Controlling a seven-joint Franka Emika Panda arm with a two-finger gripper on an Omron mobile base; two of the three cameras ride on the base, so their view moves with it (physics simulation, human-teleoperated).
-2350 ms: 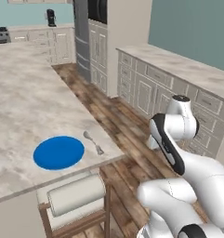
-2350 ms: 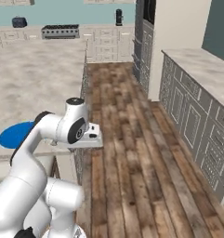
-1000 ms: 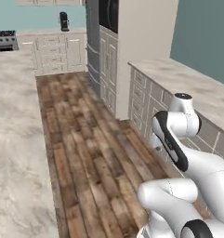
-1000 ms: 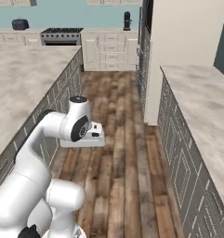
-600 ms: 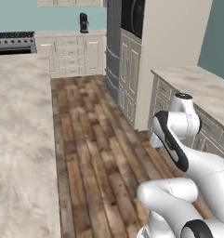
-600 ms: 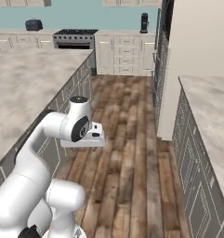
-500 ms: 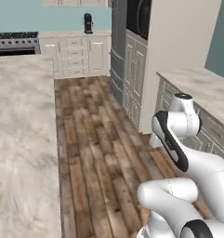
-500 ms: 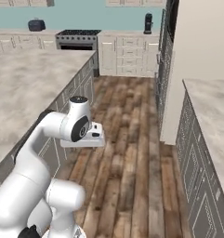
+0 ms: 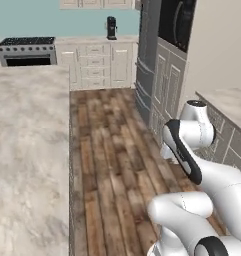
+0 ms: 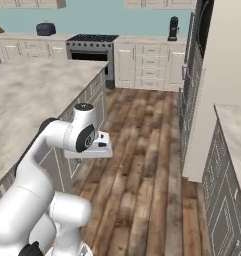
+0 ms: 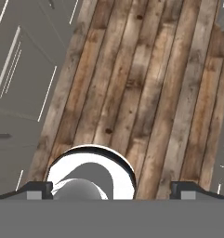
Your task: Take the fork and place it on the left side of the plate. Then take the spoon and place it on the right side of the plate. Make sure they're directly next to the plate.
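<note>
Pincer (image 11: 111, 188) gapes above wood floor (image 11: 146, 83) between cabinets.

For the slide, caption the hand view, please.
Open pincer pointing down at the wooden plank floor, grey cabinet fronts alongside.

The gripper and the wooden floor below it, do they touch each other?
Apart. In the hand view the gripper looks down on the wooden floor from well above, its jaws wide open with nothing between them; the planks lie far below the fingertips.
</note>
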